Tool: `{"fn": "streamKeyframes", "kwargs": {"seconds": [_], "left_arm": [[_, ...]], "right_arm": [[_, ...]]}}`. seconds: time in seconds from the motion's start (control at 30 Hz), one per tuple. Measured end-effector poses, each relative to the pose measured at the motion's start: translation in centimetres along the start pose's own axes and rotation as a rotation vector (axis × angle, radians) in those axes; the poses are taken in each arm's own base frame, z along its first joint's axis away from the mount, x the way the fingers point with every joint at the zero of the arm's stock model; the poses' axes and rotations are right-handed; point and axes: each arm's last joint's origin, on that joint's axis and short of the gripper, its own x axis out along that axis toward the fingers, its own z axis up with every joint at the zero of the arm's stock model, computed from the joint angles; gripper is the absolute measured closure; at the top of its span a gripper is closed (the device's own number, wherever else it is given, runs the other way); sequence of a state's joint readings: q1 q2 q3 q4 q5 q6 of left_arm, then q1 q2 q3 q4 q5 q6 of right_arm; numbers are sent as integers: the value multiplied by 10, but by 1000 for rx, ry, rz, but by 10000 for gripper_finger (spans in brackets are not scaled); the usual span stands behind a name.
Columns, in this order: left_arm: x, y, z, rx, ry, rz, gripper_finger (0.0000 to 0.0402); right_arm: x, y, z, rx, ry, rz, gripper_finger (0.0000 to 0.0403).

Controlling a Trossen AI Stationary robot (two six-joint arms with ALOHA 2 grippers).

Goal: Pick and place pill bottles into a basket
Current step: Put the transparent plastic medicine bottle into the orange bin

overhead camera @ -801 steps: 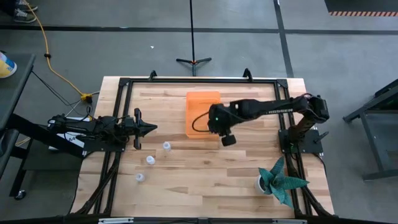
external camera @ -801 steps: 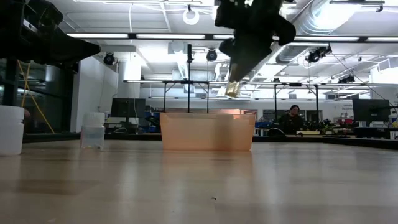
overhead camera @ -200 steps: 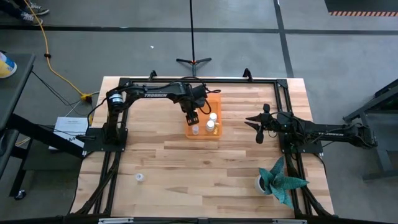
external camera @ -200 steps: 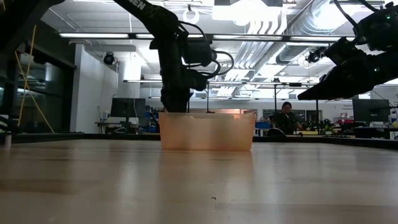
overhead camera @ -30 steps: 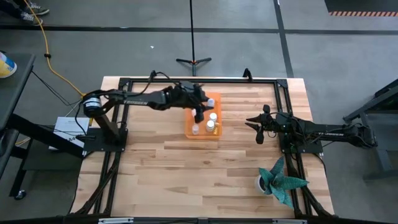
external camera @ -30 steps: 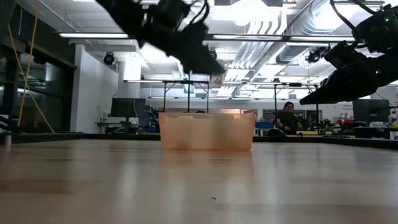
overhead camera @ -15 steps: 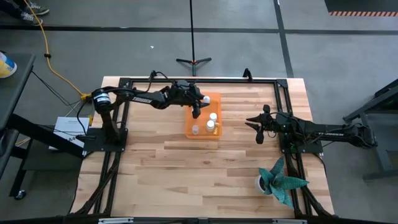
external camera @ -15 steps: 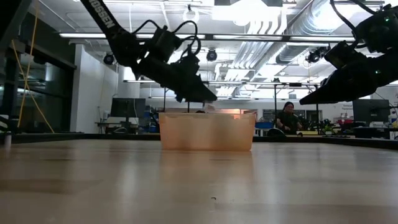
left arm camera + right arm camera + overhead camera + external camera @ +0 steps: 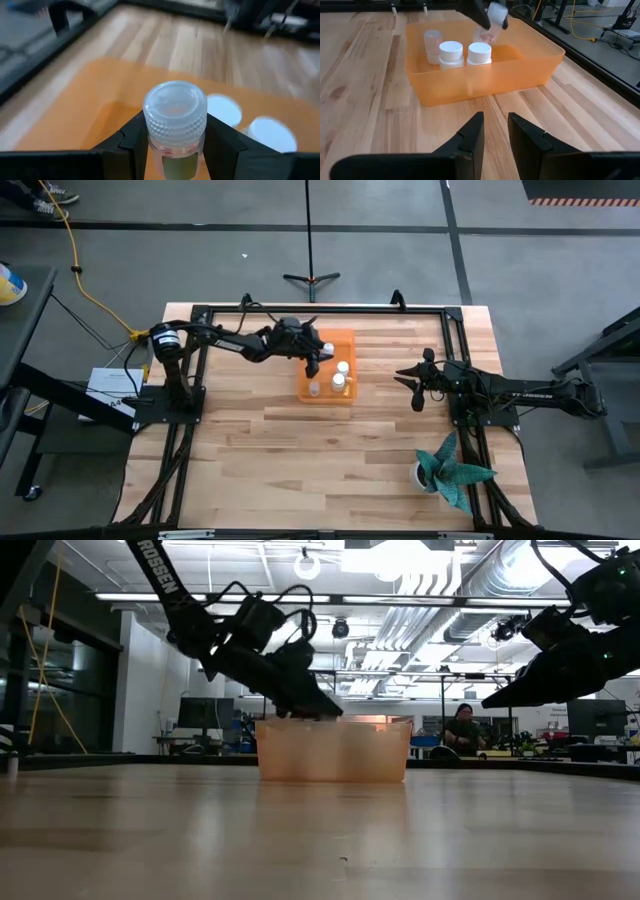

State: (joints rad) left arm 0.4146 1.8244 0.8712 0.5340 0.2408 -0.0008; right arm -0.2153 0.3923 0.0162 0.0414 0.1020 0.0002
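Observation:
The orange basket (image 9: 346, 340) stands at the far middle of the table and holds two white-capped pill bottles (image 9: 343, 367) (image 9: 451, 52) and a clear one standing upright on its floor. My left gripper (image 9: 318, 352) reaches in from the table's left and is shut on another pill bottle (image 9: 175, 112) over the basket's far left part, fingertips about level with the rim (image 9: 325, 712). My right gripper (image 9: 402, 377) hovers right of the basket, pointing at it (image 9: 494, 120), open with nothing between its fingers. My left gripper pinches the pill bottle between its two fingers (image 9: 131, 142), one on each side, at the ribbed cap's lower edge and the body just below it (image 9: 175, 156). The fingers slant down from the table's left. The bottle hangs clear over the basket's inside, cap uppermost and tilted (image 9: 496, 14).
A white pot with a teal plant (image 9: 440, 470) stands near the table's right front corner. A black frame (image 9: 320, 310) runs along the table's far edge and sides. Bare wood lies in front of the basket (image 9: 335, 750).
My left gripper has come down with the pill bottle from well above the basket until its fingertips are at the rim, drawing back slightly toward the table's left. It has stayed shut on the bottle.

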Motion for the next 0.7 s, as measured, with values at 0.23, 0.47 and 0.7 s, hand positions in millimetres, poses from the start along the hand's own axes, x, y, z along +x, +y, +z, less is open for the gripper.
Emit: {"fn": "streamKeyframes", "kwargs": {"seconds": [0.23, 0.47, 0.7], "left_arm": [[-2, -1, -3, 67, -48, 37, 215], [5, -1, -7, 107, -84, 41, 221], [11, 2, -16, 111, -75, 83, 203]], "right_arm": [[0, 0, 0, 0, 0, 0, 324], [0, 0, 0, 0, 0, -2, 324], [0, 0, 0, 1, 0, -4, 324]]}}
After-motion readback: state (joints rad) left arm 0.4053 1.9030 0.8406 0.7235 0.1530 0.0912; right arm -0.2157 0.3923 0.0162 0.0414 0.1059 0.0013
